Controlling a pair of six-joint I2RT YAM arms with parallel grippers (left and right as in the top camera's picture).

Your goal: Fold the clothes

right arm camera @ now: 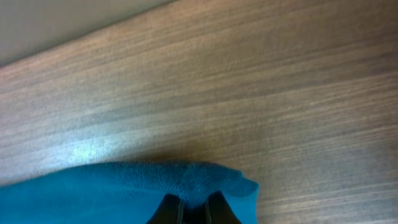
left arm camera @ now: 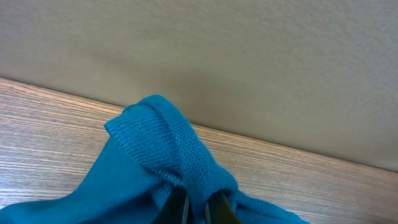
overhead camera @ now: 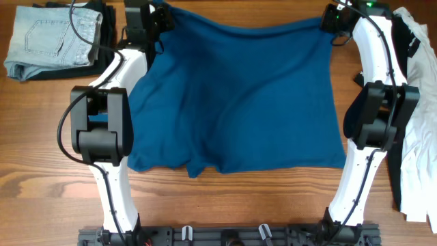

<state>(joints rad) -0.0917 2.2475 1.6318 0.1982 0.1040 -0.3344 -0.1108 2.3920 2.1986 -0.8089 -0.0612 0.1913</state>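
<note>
A blue knit garment (overhead camera: 239, 96) lies spread across the middle of the wooden table in the overhead view. My left gripper (overhead camera: 158, 15) is shut on its far left corner, where the ribbed hem (left arm camera: 180, 149) bunches up between the fingers (left arm camera: 198, 208). My right gripper (overhead camera: 332, 19) is shut on the far right corner (right arm camera: 217, 177), with the cloth pinched between the black fingers (right arm camera: 194, 211). Both corners are at the far edge of the table. The near hem lies wrinkled toward the front.
A folded pair of light jeans (overhead camera: 51, 37) sits on dark clothes at the far left. A pile of white and dark clothes (overhead camera: 416, 116) lies along the right edge. A pale wall (left arm camera: 249, 56) stands just beyond the table's far edge.
</note>
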